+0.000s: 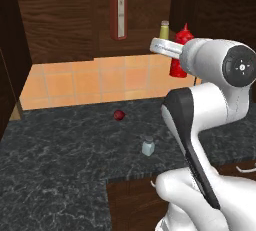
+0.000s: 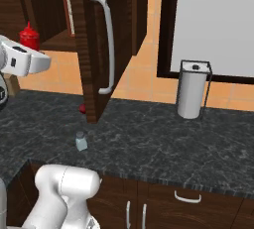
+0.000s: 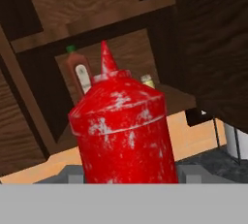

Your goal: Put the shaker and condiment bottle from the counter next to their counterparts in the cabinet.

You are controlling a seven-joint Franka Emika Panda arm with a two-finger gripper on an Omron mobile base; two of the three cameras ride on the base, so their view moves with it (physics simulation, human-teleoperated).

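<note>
Task about half advanced. The red squeeze bottle [image 3: 121, 126] is held between the jaws, which are closed on its body and not seen themselves in the hand view; it is carried in the air, clear of the worktop [image 1: 60, 160], at the height of the wall cabinet [image 1: 60, 20] opening and just in front of it. It has not yet been set down on the cabinet shelf [image 3: 174, 99]. The counterparts are seen already inside the cabinet: the tall red bottle with white label and green cap [image 1: 118, 12] toward the left, and the yellowish shaker [image 1: 164, 29] to its right, partly hidden behind the hand in the left base view. The pale grey-blue shaker [image 1: 148, 146] is left standing upright on the worktop near its front edge, untouched, with a small dark-red round thing [image 1: 119, 115] farther back toward the tiled wall. What is judged to remain: placing the squeeze bottle beside the tall bottle, then fetching the shaker. The arm is raised and folded at the elbow, the forearm reaching forward and the hand held roughly level, pointed into the cabinet beside the open door [image 2: 96, 49]. A paper-towel holder [image 2: 192, 90] stands at the back of the worktop, well apart.
</note>
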